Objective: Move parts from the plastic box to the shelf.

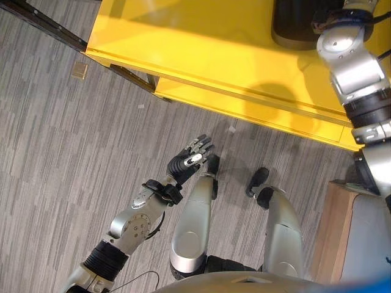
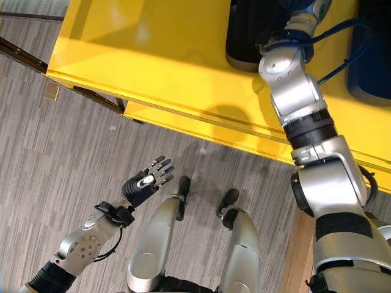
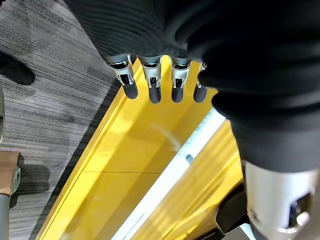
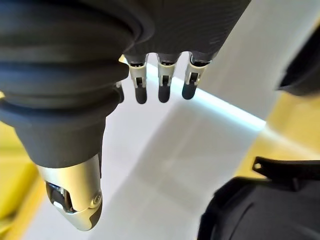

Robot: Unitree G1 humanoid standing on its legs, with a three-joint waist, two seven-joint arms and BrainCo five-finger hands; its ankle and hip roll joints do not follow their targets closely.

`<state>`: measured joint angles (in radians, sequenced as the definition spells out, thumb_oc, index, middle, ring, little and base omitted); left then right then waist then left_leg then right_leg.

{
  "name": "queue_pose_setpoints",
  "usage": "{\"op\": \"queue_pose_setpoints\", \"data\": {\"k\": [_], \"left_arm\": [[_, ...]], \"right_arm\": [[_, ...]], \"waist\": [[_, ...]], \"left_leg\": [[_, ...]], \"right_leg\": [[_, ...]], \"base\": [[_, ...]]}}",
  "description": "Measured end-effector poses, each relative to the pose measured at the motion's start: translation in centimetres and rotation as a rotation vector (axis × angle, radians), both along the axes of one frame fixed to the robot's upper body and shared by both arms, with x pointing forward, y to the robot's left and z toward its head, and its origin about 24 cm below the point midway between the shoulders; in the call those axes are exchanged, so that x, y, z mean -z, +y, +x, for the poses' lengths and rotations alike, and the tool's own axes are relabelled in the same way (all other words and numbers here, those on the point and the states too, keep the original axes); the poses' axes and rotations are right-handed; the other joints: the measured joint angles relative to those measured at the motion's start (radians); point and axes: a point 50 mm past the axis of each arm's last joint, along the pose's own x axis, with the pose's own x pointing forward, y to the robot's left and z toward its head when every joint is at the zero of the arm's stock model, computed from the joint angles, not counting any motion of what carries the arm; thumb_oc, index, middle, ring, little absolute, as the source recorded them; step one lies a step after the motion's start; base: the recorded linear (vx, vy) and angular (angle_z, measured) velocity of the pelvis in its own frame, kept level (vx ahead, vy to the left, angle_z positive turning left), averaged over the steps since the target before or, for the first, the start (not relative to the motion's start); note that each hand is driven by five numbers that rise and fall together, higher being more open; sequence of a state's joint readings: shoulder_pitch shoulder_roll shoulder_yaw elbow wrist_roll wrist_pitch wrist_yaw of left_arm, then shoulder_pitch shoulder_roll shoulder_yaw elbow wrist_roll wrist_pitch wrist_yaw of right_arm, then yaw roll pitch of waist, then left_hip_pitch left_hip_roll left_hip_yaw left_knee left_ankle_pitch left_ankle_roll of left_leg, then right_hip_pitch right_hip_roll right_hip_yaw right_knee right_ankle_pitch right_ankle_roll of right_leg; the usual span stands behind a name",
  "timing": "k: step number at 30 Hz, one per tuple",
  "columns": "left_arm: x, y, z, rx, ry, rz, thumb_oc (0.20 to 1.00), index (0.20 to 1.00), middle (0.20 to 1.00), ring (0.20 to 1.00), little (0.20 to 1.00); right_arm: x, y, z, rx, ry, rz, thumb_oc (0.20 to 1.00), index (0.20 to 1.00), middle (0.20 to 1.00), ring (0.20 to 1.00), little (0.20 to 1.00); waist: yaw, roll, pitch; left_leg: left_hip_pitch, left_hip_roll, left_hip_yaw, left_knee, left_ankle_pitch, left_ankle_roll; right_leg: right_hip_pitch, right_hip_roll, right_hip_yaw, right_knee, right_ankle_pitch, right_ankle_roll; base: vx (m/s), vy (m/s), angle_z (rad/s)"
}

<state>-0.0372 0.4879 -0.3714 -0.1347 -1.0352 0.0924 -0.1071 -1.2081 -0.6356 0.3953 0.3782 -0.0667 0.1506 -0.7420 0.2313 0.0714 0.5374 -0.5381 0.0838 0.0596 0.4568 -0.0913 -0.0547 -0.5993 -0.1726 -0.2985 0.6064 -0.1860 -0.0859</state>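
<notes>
A dark rounded part (image 2: 247,36) sits on the glossy yellow shelf surface (image 2: 153,55), right beside the right arm's wrist; another dark blue rounded object (image 2: 372,55) rests further to the right on the same surface. The right robot hand (image 4: 160,82) hangs over the shelf with straight fingers, grasping nothing; a dark rounded shape (image 4: 260,210) lies just below it. The left robot hand (image 1: 190,157) hovers above the grey striped carpet floor (image 1: 61,152), fingers relaxed and spread, empty. A small tan square (image 1: 79,71) lies on the carpet near a dark frame bar (image 1: 43,24).
</notes>
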Motion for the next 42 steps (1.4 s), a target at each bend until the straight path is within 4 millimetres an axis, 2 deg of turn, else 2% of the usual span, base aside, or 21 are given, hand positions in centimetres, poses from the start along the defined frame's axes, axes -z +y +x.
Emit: {"op": "queue_pose_setpoints", "data": {"k": [3,7,10,13,20,22,27,29,30,32,33,35,38,42], "left_arm": [[0.0,-0.1,0.0,-0.007,-0.012,-0.015,1.0,1.0,1.0,1.0,1.0],[0.6,0.4,-0.2,-0.028,0.002,-0.015,1.0,1.0,1.0,1.0,1.0],[0.9,1.0,-0.4,-0.056,0.007,-0.028,1.0,1.0,1.0,1.0,1.0],[0.8,1.2,-0.4,-0.073,0.004,-0.036,1.0,1.0,1.0,1.0,1.0],[0.7,1.2,-0.2,-0.085,-0.003,-0.05,1.0,1.0,1.0,1.0,1.0],[0.5,1.4,-0.2,-0.093,-0.009,-0.05,1.0,1.0,1.0,1.0,1.0],[0.5,1.4,-0.2,-0.093,-0.008,-0.049,1.0,1.0,1.0,1.0,1.0],[0.6,1.4,-0.2,-0.091,-0.015,-0.03,1.0,1.0,1.0,1.0,1.0],[0.7,1.4,-0.3,-0.088,-0.014,-0.026,1.0,1.0,1.0,1.0,1.0],[0.8,1.5,-0.5,-0.082,-0.012,-0.028,1.0,1.0,1.0,1.0,1.0],[0.8,1.4,-0.5,-0.078,-0.013,-0.029,1.0,1.0,1.0,1.0,1.0],[0.8,1.5,-0.5,-0.077,-0.014,-0.029,1.0,1.0,1.0,1.0,1.0],[0.8,1.5,-0.5,-0.077,-0.015,-0.029,1.0,1.0,1.0,1.0,1.0],[0.8,1.5,-0.5,-0.076,-0.014,-0.027,1.0,1.0,1.0,1.0,1.0]], "right_arm": [[2.0,0.8,0.0,0.026,0.082,-0.194,1.0,1.0,1.0,1.0,1.0],[4.9,0.6,0.0,-0.008,0.218,-0.233,1.0,1.0,1.0,1.0,1.0],[8.2,-0.4,-0.1,-0.008,0.351,-0.252,1.0,1.0,1.0,1.0,1.0],[9.6,-1.0,-0.2,0.011,0.41,-0.292,1.0,1.0,1.0,1.0,1.0],[9.1,-1.2,-0.4,0.009,0.427,-0.298,1.0,1.0,1.0,1.0,1.0],[9.6,-1.1,-0.6,0.021,0.436,-0.34,1.0,1.0,1.0,1.0,1.0],[9.0,-1.1,-0.9,0.115,0.383,-0.447,1.0,1.0,1.0,1.0,1.0],[8.0,-0.8,-1.3,0.183,0.307,-0.555,1.0,1.0,1.0,1.0,1.0],[6.4,-0.1,-1.9,0.215,0.221,-0.667,1.0,1.0,1.0,1.0,1.0],[4.5,1.6,-3.5,0.159,0.1,-0.716,1.0,1.0,1.0,1.0,1.0],[4.4,3.1,-4.6,0.099,0.064,-0.772,1.0,1.0,1.0,1.0,1.0],[4.9,4.3,-5.0,0.042,0.063,-0.804,1.0,1.0,1.0,1.0,1.0],[6.3,4.2,-3.6,-0.004,0.184,-0.767,1.0,1.0,1.0,1.0,1.0],[7.0,5.1,-3.3,-0.067,0.231,-0.734,1.0,1.0,1.0,1.0,1.0]], "waist": [[-0.016,0.0,0.0],[-0.03,-0.001,0.0],[-0.046,-0.001,0.001],[-0.066,-0.003,0.002],[-0.084,-0.02,0.011],[-0.084,-0.035,0.016],[-0.083,-0.038,0.016],[-0.077,-0.038,0.016],[-0.073,-0.038,0.016],[-0.073,-0.038,0.016],[-0.073,-0.038,0.016],[-0.072,-0.038,0.016],[-0.06,-0.038,0.016],[-0.061,-0.038,0.016]], "left_leg": [[0.0,0.0,0.006,-0.005,0.0,0.001],[-0.002,0.002,0.011,-0.016,0.0,0.001],[-0.006,0.003,0.012,-0.021,-0.001,0.002],[-0.007,0.007,0.013,-0.024,-0.002,0.004],[-0.006,0.016,0.014,-0.03,-0.002,0.003],[-0.006,0.019,0.014,-0.029,-0.002,0.003],[-0.008,0.021,0.015,-0.028,-0.002,0.003],[-0.008,0.021,0.015,-0.028,-0.002,0.003],[-0.008,0.021,0.015,-0.029,-0.002,0.003],[-0.005,0.021,0.015,-0.029,-0.002,0.003],[-0.004,0.02,0.015,-0.029,-0.002,0.003],[-0.003,0.02,0.015,-0.028,-0.002,0.003],[-0.004,0.02,0.014,-0.024,-0.002,0.002],[-0.006,0.021,0.013,-0.02,-0.003,0.004]], "right_leg": [[-0.003,0.001,0.006,-0.004,0.003,0.002],[-0.008,0.007,0.012,-0.014,0.006,0.007],[-0.009,0.009,0.011,-0.023,0.007,0.009],[-0.009,0.014,0.012,-0.032,0.01,0.009],[-0.008,0.024,0.012,-0.039,0.014,0.005],[-0.007,0.028,0.012,-0.042,0.016,0.005],[-0.005,0.03,0.012,-0.047,0.02,0.006],[-0.005,0.03,0.012,-0.047,0.02,0.006],[-0.005,0.03,0.012,-0.047,0.02,0.006],[-0.004,0.03,0.012,-0.046,0.02,0.005],[-0.002,0.03,0.012,-0.046,0.021,0.005],[-0.001,0.03,0.012,-0.045,0.021,0.005],[-0.001,0.029,0.012,-0.044,0.022,0.003],[0.0,0.029,0.012,-0.044,0.022,0.004]], "base": [[-0.02,0.011,-0.05],[0.0,0.003,-0.02],[0.0,-0.007,-0.01],[0.0,-0.016,-0.02],[0.0,-0.003,0.0],[0.0,-0.009,-0.02],[0.0,0.0,0.0],[0.0,0.0,0.0],[0.0,0.0,0.0],[0.0,0.0,0.0],[0.0,0.0,0.0],[0.0,0.0,0.0],[0.0,0.0,0.0],[0.0,0.0,0.0]]}}
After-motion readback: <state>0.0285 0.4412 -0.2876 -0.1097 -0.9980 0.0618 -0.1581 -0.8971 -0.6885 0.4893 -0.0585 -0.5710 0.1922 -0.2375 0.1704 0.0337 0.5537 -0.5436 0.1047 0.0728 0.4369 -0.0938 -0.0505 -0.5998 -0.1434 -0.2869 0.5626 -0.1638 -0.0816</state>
